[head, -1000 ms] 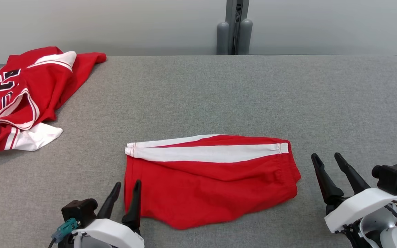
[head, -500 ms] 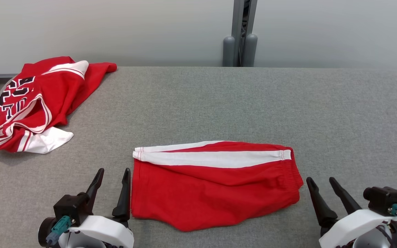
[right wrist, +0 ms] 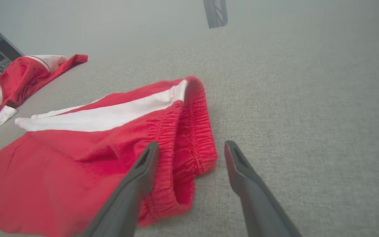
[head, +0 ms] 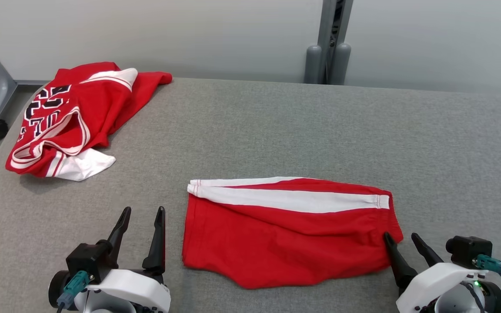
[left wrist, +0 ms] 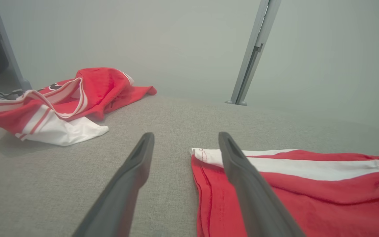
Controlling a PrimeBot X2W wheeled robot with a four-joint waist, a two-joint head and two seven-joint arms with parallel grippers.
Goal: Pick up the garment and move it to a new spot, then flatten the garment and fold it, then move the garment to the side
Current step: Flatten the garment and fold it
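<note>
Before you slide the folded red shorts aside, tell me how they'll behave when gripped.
The red shorts will probably sag and unfold if lifted by one edge: thin cloth, lying limp in loose layers. The gathered waistband looks thicker, likely a firmer grip.

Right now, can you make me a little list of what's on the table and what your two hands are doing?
Table: grey fabric top
Shorts: red with a white stripe, folded flat, front middle
Jersey: red and white, crumpled, far left corner
Left gripper: open, holding nothing, just left of the shorts
Right gripper: open, holding nothing, at the shorts' waistband end
Post: grey, behind the table
</note>
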